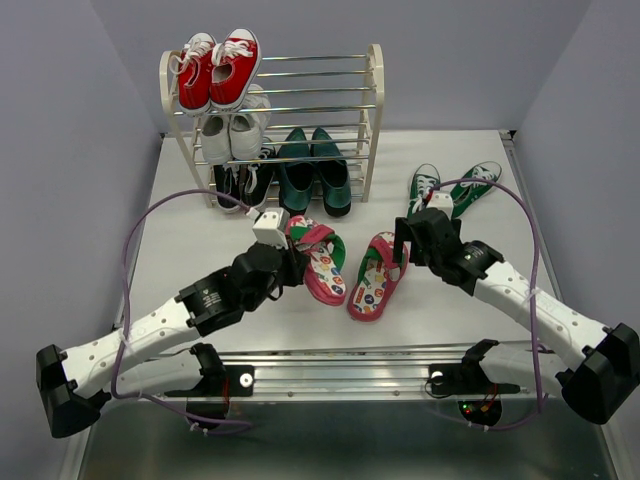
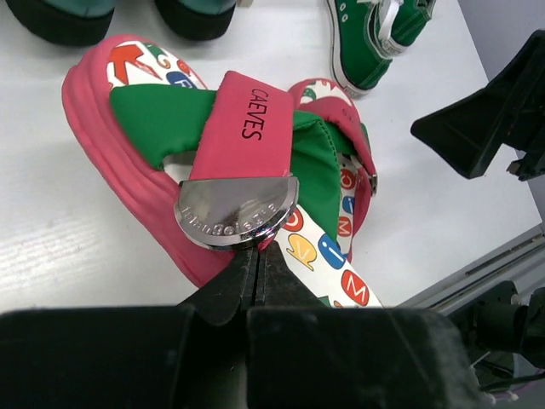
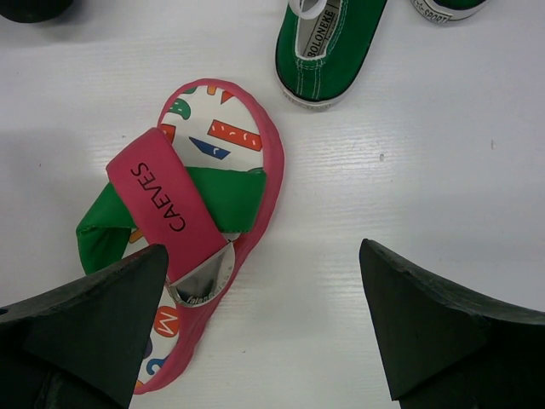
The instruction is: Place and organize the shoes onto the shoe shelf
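Two red flip-flops with green straps are in view: the left one (image 1: 322, 262) is held up above the table, the right one (image 1: 375, 278) lies mid-table. My left gripper (image 1: 295, 262) is shut, its tips holding up the left flip-flop (image 2: 170, 119) by its strap at the chrome buckle. My right gripper (image 1: 400, 250) is open and hovers over the right flip-flop (image 3: 213, 128), one finger above its heel side. The green sneakers (image 1: 455, 190) lie on the table at the right. The dark teal slip-ons (image 1: 313, 170) sit at the bottom right of the shoe shelf (image 1: 372, 120).
Red sneakers (image 1: 220, 70) sit on the shelf's top tier, white sneakers (image 1: 232, 130) on the middle left, black sneakers (image 1: 240, 180) at the bottom left. A purple cable loops over each arm. A metal rail runs along the table's near edge.
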`<action>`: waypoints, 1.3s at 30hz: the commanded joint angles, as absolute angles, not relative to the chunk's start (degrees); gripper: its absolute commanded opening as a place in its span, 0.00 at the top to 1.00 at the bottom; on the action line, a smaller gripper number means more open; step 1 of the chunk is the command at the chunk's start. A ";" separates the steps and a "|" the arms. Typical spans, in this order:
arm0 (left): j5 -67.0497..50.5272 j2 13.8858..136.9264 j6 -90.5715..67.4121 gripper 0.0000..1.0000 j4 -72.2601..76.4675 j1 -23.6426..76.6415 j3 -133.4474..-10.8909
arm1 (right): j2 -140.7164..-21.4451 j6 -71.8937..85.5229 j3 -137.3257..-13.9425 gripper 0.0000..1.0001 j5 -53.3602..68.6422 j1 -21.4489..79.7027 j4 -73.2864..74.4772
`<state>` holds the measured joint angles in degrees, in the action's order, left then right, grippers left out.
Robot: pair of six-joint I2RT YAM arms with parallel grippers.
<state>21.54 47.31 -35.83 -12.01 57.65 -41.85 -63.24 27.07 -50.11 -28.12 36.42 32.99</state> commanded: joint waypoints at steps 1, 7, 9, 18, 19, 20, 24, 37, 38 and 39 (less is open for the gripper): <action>23.83 49.39 -25.70 1.00 -0.62 57.39 -49.30 | -61.61 26.19 -52.56 0.00 -29.36 36.12 31.38; 22.15 56.06 -17.50 1.00 6.32 55.38 -57.20 | -61.08 25.40 -52.47 0.00 -28.74 36.12 30.68; 19.35 57.39 -14.77 1.00 7.82 53.10 -58.70 | -61.35 24.87 -52.56 0.00 -28.83 36.12 30.67; 5.71 64.95 -12.74 1.00 10.89 42.02 -65.39 | -61.53 24.00 -53.35 0.00 -26.72 36.12 30.24; 5.63 65.47 -12.14 1.00 11.51 41.66 -65.65 | -61.44 23.82 -53.35 0.00 -26.28 36.12 29.71; 5.54 66.44 -11.26 1.00 13.17 41.05 -65.92 | -61.26 23.56 -53.52 0.00 -25.50 36.12 29.53; 4.31 69.95 -9.50 1.00 13.10 38.94 -69.08 | -61.17 23.03 -54.14 0.00 -24.79 36.12 29.27; -6.06 75.66 -2.11 1.00 16.96 31.13 -73.12 | -63.19 21.71 -54.84 0.00 -23.38 36.12 28.48; -7.11 75.93 -2.28 1.00 18.09 30.33 -73.21 | -63.28 21.71 -54.93 0.00 -22.94 36.12 28.56; -8.25 76.29 -2.55 1.00 18.98 29.63 -73.21 | -63.28 21.62 -55.02 0.00 -22.59 36.12 28.56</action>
<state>-3.07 76.38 -4.69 7.90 32.16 -68.36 -63.20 22.63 -52.01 -23.57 36.42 31.27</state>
